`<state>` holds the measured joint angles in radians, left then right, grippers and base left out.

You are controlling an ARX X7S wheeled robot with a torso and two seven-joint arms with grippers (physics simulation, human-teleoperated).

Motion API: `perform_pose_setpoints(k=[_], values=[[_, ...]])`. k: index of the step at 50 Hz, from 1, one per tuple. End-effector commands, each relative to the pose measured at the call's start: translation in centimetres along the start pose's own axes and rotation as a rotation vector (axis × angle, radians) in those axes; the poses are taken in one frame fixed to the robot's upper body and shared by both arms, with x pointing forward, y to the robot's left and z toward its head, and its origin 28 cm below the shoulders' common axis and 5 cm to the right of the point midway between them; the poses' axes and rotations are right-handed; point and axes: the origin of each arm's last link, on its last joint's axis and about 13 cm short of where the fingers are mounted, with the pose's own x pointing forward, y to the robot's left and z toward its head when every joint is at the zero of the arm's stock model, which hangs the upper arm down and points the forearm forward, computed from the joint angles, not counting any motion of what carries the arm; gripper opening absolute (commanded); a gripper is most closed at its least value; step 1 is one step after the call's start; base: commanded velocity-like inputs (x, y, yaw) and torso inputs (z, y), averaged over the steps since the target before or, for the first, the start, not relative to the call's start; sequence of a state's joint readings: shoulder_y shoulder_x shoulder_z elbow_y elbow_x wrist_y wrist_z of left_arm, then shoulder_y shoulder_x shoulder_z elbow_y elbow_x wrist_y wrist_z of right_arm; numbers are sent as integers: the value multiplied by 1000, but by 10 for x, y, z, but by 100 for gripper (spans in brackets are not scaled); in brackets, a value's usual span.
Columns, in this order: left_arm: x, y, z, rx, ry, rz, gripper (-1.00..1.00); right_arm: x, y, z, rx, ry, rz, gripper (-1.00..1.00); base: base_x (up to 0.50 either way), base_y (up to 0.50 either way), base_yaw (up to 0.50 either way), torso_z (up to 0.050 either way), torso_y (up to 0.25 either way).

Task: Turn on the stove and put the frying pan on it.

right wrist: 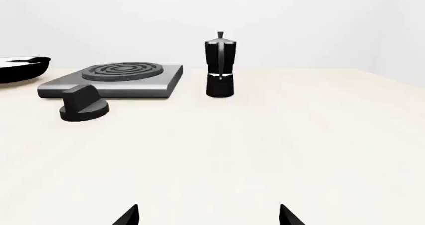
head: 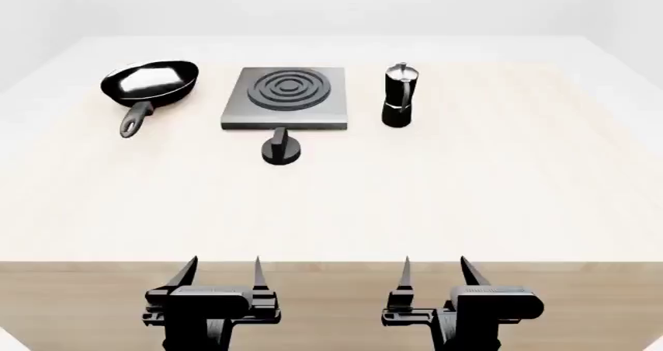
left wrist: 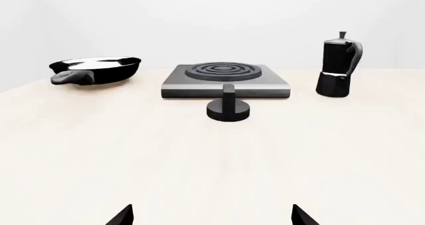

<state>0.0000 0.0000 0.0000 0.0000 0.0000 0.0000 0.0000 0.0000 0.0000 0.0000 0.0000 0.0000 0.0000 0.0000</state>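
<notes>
The stove (head: 286, 96) is a flat grey plate with dark rings at the back middle of the table; it also shows in the left wrist view (left wrist: 226, 78) and the right wrist view (right wrist: 113, 78). Its round black knob (head: 281, 148) sits apart just in front of it (left wrist: 228, 107) (right wrist: 83, 105). The frying pan (head: 149, 85) lies left of the stove, handle toward me (left wrist: 96, 69); only its edge shows in the right wrist view (right wrist: 23, 68). My left gripper (head: 220, 273) and right gripper (head: 435, 272) are open and empty at the table's near edge.
A black moka pot (head: 399, 95) stands upright right of the stove, also in the left wrist view (left wrist: 340, 65) and the right wrist view (right wrist: 220, 65). The light wooden table (head: 466, 196) stretches bare between the grippers and the objects.
</notes>
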Motion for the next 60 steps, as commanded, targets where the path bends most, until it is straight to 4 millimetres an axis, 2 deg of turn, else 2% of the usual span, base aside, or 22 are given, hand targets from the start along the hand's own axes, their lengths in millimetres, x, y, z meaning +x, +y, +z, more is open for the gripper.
perform_pose_setpoints(k=[1,14,17,20,29,53,60], values=[[0,0,0,7,-2,-4,100,2,2,-2,-42,44,3,100,0,0,0,0,0],[1,1,1,-29,-20,-11,100,3,0,-1,-16,38,-16,100,0,0,0,0,0],[1,1,0,34,15,-3,100,3,0,-1,-16,37,-16,100,0,0,0,0,0],[0,1,1,1,-39,0,100,2,1,-1,-19,30,-18,100,0,0,0,0,0],[1,2,1,-15,-4,2,100,3,2,-1,-45,36,-18,100,0,18,0,0,0],[0,1,0,-10,-2,0,100,2,1,0,-46,29,-21,100,0,493,0,0,0],[1,1,0,-12,-2,-1,100,3,1,-1,-34,35,-29,100,0,0,0,0,0]])
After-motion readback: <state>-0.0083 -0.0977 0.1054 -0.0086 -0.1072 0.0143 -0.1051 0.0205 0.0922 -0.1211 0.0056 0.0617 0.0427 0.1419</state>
